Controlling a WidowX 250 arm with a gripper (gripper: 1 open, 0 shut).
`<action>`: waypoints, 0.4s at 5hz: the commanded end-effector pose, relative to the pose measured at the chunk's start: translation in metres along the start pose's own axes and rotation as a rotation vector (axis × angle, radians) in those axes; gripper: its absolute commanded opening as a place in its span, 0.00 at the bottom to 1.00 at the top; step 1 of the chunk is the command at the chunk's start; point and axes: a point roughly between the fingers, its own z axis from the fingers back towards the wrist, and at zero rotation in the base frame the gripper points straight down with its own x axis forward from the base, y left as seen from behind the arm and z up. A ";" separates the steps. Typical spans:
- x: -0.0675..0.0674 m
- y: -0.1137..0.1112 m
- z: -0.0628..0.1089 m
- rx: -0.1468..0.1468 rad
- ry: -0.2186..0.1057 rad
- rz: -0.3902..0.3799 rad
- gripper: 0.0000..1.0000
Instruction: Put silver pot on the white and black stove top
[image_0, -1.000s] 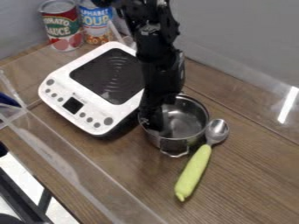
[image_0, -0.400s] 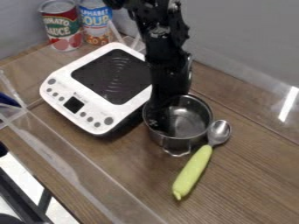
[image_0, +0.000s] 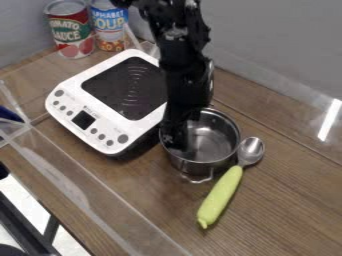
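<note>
2 tin cans (image_0: 88, 28) at back, spoon (image_0: 249, 151) with green handle (image_0: 222, 195) on wood table (image_0: 287, 200).

The silver pot (image_0: 205, 140) sits right of the stove top (image_0: 114, 100), apparently touching it; cans (image_0: 88, 28) behind.

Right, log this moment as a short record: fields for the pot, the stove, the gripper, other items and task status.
pot: silver pot on the wooden table, just right of the stove, upright
stove: white and black stove top, black top bare
gripper: gripper pointing down at the pot's left rim, open, not gripping
other items: silver spoon with green handle by the pot; two tin cans behind the stove
task status: pot not yet on stove
</note>
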 end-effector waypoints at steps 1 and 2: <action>-0.008 0.026 0.007 0.057 -0.019 -0.058 1.00; -0.012 0.035 0.004 0.060 -0.033 -0.121 1.00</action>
